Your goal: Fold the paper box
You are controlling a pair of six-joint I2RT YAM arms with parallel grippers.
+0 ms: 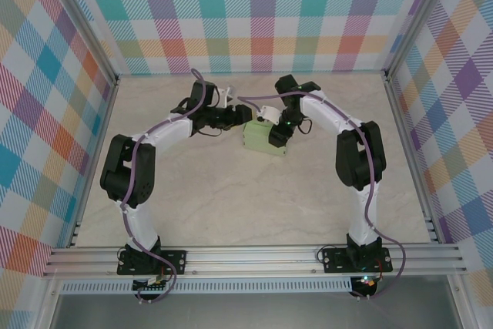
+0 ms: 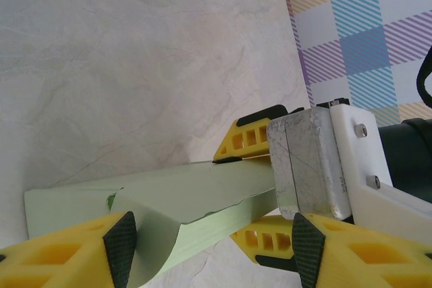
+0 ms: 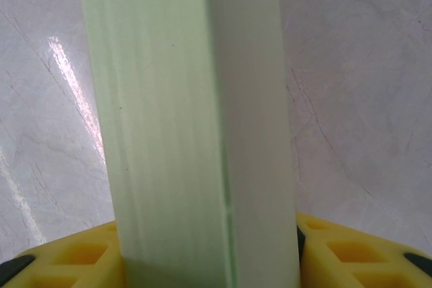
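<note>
1. The paper box (image 1: 266, 135), of pale green card, is seen at the far middle of the counter (image 1: 231, 206), shaped into a flat rectangular sleeve.
2. One end flap (image 2: 152, 234) is curled and loose.
3. The box is clamped between the right pincer (image 3: 209, 261) pads.
4. The left pincer (image 2: 209, 251) is spread wide around the loose end; nothing is gripped.

Pale marbled worktop (image 1: 231, 206); the green box (image 1: 260, 137) is mid-width, nearer the far edge; the right pincer holds it.
</note>
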